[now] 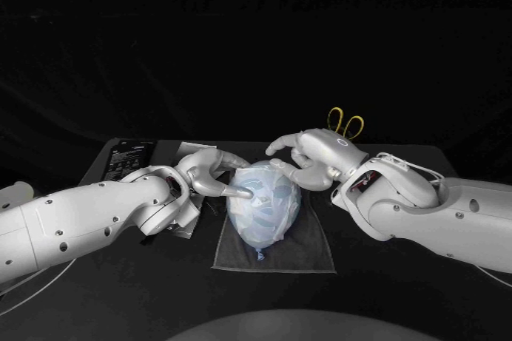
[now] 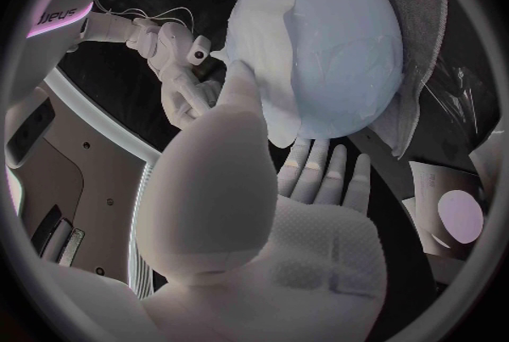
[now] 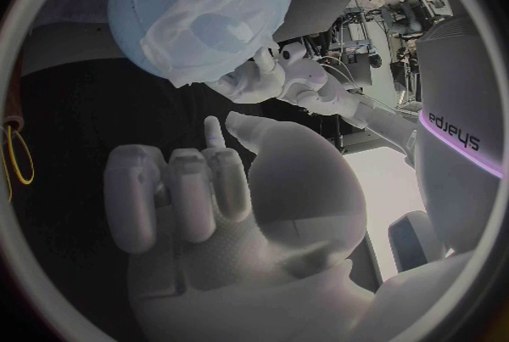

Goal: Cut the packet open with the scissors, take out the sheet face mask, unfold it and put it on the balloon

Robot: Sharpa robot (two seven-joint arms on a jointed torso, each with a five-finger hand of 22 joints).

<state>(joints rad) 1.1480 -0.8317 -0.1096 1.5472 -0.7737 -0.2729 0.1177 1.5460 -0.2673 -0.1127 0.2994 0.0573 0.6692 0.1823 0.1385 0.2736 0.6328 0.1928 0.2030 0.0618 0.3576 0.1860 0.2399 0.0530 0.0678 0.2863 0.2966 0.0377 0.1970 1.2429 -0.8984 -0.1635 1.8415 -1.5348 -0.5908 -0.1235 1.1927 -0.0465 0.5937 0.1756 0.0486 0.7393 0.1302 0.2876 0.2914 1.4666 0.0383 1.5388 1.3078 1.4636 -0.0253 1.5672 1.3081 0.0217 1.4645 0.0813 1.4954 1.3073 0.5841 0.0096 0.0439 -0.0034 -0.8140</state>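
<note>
Low in the middle of the head view a grey mat (image 1: pixel 304 256) lies on the black table (image 1: pixel 427 304). On it rests the pale blue balloon (image 1: pixel 254 228), with the white sheet face mask (image 1: pixel 267 187) draped over its upper side. The left hand (image 1: pixel 208 177), just left of the balloon, holds it between thumb and fingers, while the right hand (image 1: pixel 309 160), at its upper right, has most fingers curled on nothing. Farther back, the yellow-handled scissors (image 1: pixel 345 123) show above the right hand, and the dark packet (image 1: pixel 130 156) lies at the upper left.
</note>
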